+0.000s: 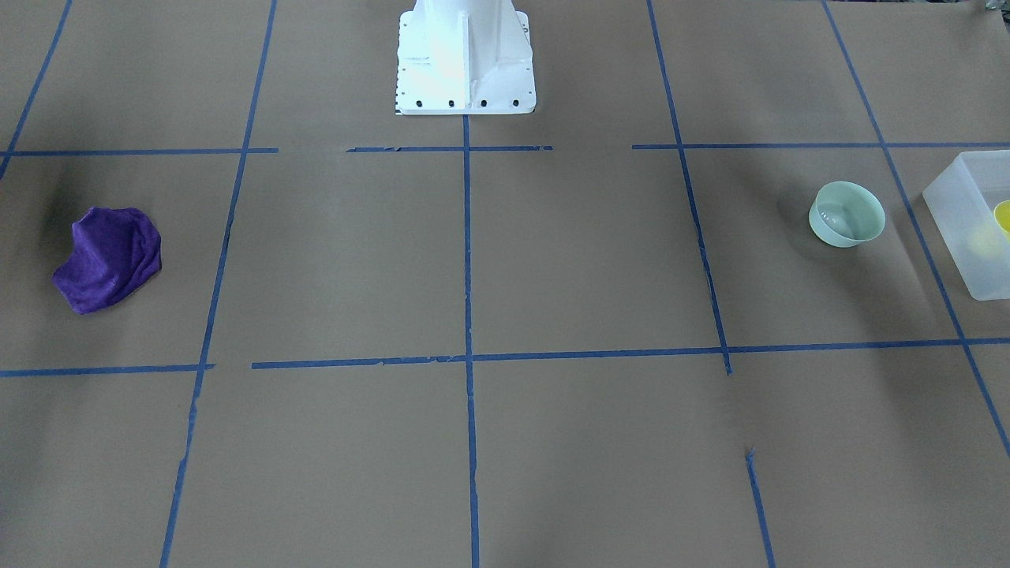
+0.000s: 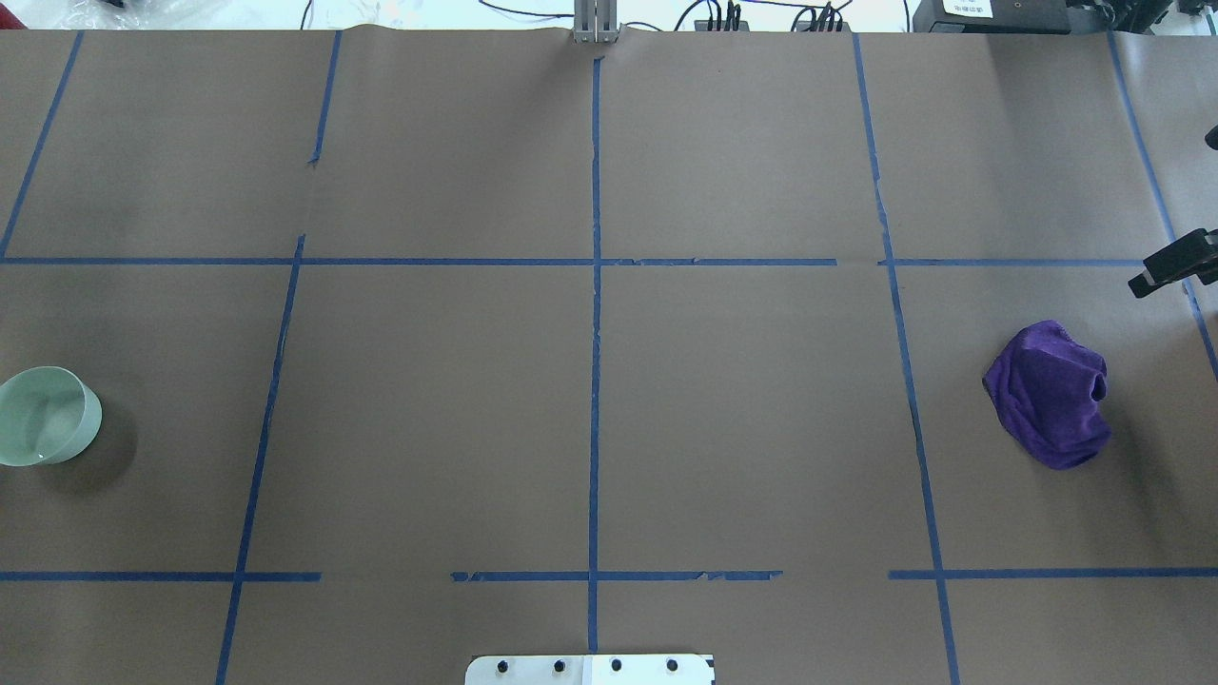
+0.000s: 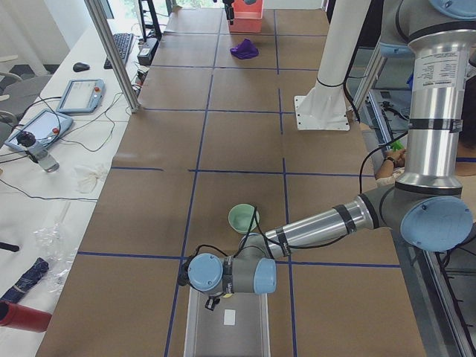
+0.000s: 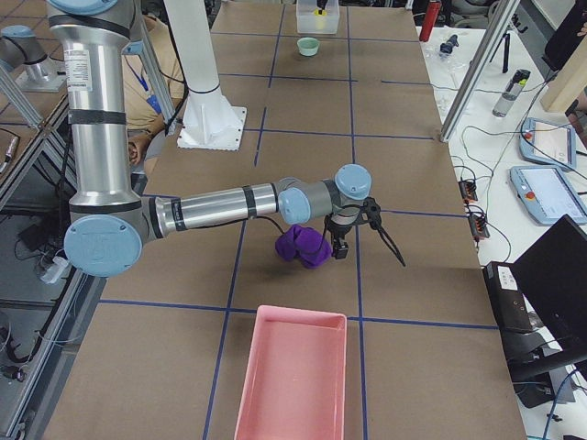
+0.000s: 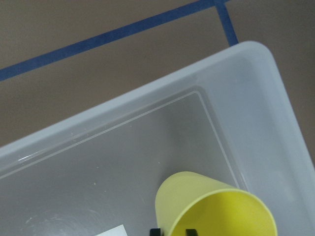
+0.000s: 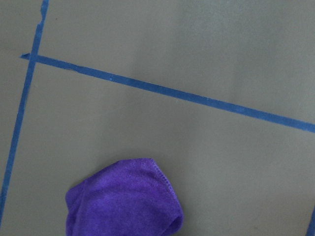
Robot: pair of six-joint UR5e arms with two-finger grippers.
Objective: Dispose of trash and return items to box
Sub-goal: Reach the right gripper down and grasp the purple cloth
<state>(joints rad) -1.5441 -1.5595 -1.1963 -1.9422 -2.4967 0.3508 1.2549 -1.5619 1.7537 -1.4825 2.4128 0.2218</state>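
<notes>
The yellow cup (image 5: 211, 209) hangs tilted inside the frosted box (image 5: 256, 93), and my left gripper (image 5: 173, 231) is opening to let go of it; only the black fingertips show at the view's bottom edge. In the front view the cup (image 1: 1004, 217) peeks from the box (image 1: 959, 209) at the right edge. The mint-green bowl (image 1: 846, 213) stands upright on the table beside the box, empty. My right gripper (image 2: 1175, 264) hovers open next to a crumpled purple cloth (image 2: 1047, 395), not touching it.
A pink tray (image 4: 293, 376) lies near the table's end on my right, beyond the cloth (image 4: 303, 246). The white robot base (image 1: 465, 59) stands at the middle of my side. Blue tape lines grid the brown table.
</notes>
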